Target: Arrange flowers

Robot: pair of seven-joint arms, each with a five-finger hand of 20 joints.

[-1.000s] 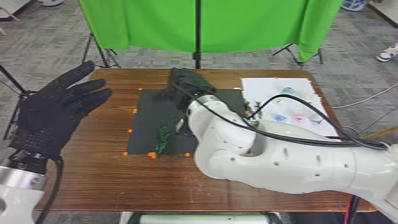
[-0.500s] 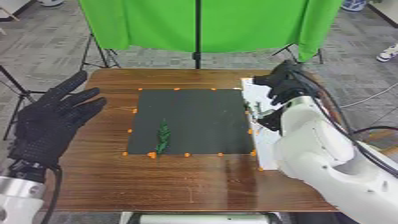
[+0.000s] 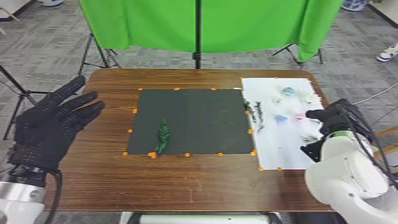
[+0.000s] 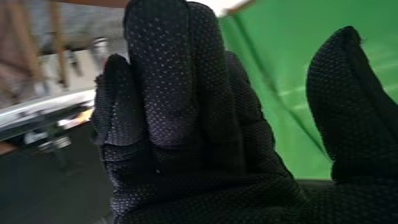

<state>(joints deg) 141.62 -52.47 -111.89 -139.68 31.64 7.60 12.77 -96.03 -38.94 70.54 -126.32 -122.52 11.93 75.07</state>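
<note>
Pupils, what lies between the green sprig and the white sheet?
Bare dark mat lies there, edged with orange marks on the sheet's side, as the head view shows.

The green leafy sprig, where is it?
In the head view, the sprig lies on the lower left of the flat black mat, just above an orange marker.

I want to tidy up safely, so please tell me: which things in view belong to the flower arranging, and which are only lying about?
Belong to the job:
- green leafy sprig on the black square mat
- small pale-blue blossom and pink blossom on the white sheet

Probably not:
- green cloth backdrop
- black upright pole
- blue-and-white object on the floor
</note>
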